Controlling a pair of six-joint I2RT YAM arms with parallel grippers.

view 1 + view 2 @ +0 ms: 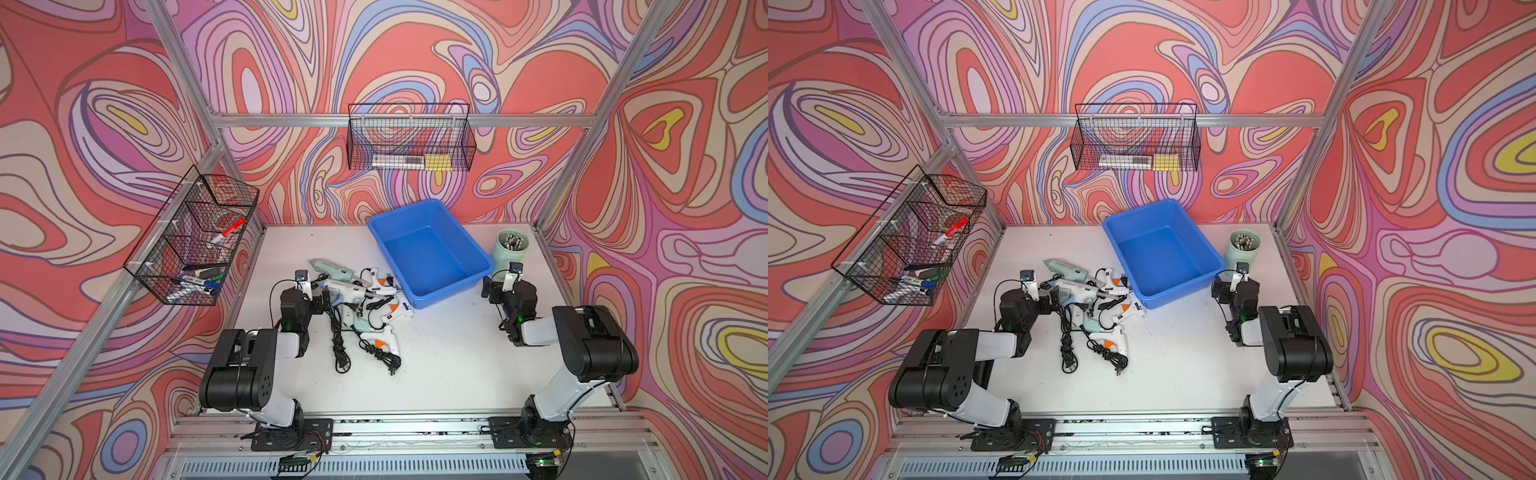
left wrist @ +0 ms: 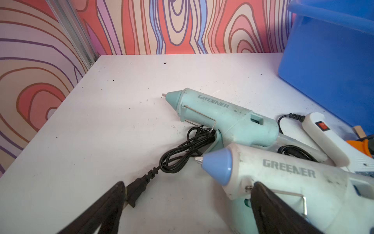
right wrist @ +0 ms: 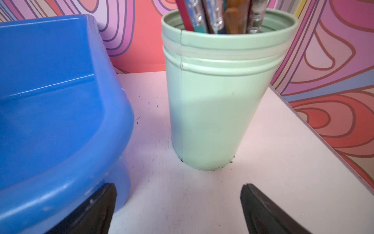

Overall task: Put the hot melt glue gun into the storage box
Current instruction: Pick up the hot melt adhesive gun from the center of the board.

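Observation:
Several hot melt glue guns lie in a heap left of the table's middle: a mint one, a white one with a blue nozzle, and small white ones with orange triggers. The blue storage box stands empty behind them. My left gripper is open at the heap's left edge. One finger is in front of the white gun's body, and the other is by a black plug. My right gripper is open over bare table beside the box's right corner.
A pale green cup full of paintbrushes stands just beyond the right gripper. Tangled black cords trail from the guns toward the front. Wire baskets hang on the left wall and the back wall.

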